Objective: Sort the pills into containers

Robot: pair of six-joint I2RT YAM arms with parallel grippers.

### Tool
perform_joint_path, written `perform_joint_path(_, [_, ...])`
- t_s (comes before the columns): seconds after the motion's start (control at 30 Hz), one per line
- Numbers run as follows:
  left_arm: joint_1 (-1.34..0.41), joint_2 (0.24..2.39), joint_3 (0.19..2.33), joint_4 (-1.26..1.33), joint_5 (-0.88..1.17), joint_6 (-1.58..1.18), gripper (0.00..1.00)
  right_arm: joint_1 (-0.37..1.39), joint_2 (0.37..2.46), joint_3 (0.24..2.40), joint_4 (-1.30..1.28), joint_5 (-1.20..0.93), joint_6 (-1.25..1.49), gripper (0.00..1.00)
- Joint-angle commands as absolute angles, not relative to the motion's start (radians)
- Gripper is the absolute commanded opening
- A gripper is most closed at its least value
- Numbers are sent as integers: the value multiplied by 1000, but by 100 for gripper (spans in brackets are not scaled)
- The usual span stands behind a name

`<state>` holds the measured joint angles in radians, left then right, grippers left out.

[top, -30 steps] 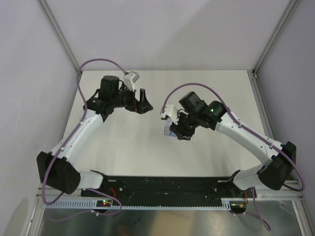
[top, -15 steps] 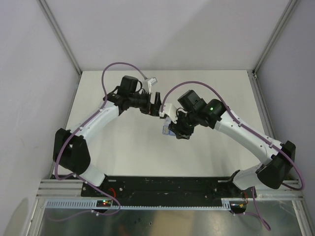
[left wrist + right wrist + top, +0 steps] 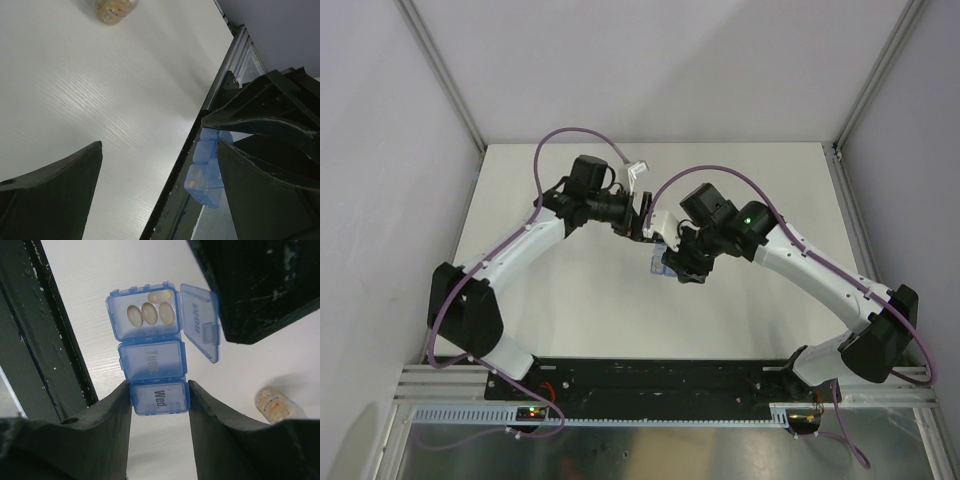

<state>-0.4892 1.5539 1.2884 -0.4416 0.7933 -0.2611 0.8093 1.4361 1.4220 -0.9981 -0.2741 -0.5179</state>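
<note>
While the right hand [image 3: 159, 390] clamps the translucent blue pill box [image 3: 151, 361], the left hand [image 3: 160, 167] gapes

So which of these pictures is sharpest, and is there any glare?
Right wrist view: pill box crisp, lettering readable, amber bottle slightly soft. Left wrist view: bright sheen across the table. Top view: even light, faint shadows.

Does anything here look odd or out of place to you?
No spill shows. The pill box, pinched at one end by the right gripper, has its far lid flipped open, four pills showing; the other two lids are shut.
</note>
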Motion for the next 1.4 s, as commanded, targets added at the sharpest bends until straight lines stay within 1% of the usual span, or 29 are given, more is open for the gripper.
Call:
perform_joint_path(0.0, [-507,1495,1277,-424,834,-237,98,803,1430,1455,-994,-266,-526,8])
perform_joint_path(0.2, [-510,1486,1264,-429,849,-230,97,798,1426,1456,-994,-258,-524,8])
perform_joint_path(0.43, [-520,1485,1248,-431,877,-221,91,786,1425,1456,-989,-247,-525,7])
perform_joint_path(1.1, [-549,1478,1207,-432,948,-206,81,780,1420,1458,-985,-209,-523,5])
perform_joint_path(1.37, [-561,1484,1205,-433,972,-207,74,779,1418,1459,-973,-192,-513,4])
